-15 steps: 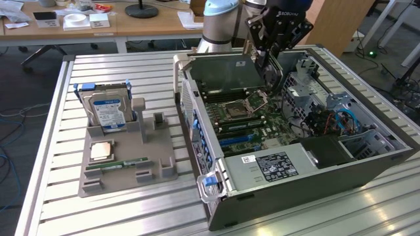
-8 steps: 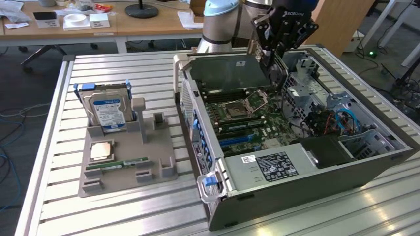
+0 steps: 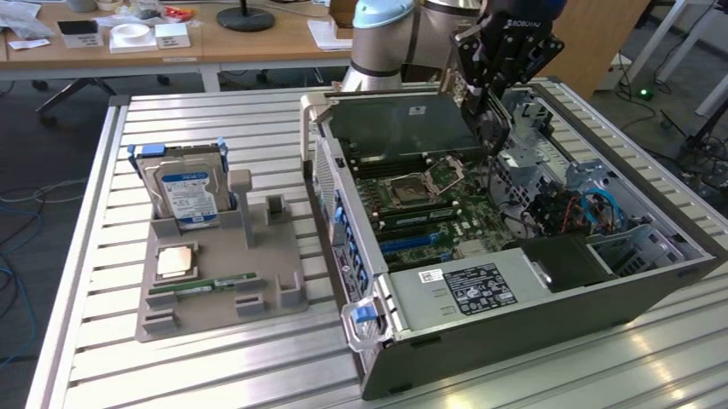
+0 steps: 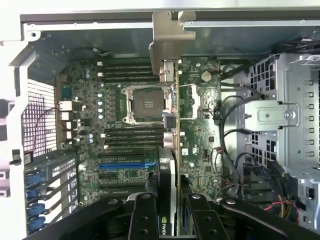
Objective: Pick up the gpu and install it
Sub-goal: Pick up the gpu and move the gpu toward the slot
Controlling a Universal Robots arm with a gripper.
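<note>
Silver-grey arm (image 3: 381, 55) — pale blue joint cap (image 3: 384, 13), black end effector (image 3: 492, 115), white lettering, bolted fingers (image 4: 144, 217)

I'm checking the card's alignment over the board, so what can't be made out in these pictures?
- Wrist view: the gpu is edge-on, so its faces are hidden, and it covers the motherboard strip beneath it.
- Wrist view: the end effector hides the gpu's gripped end.
- Exterior view: print on the white label is too small to read.
</note>
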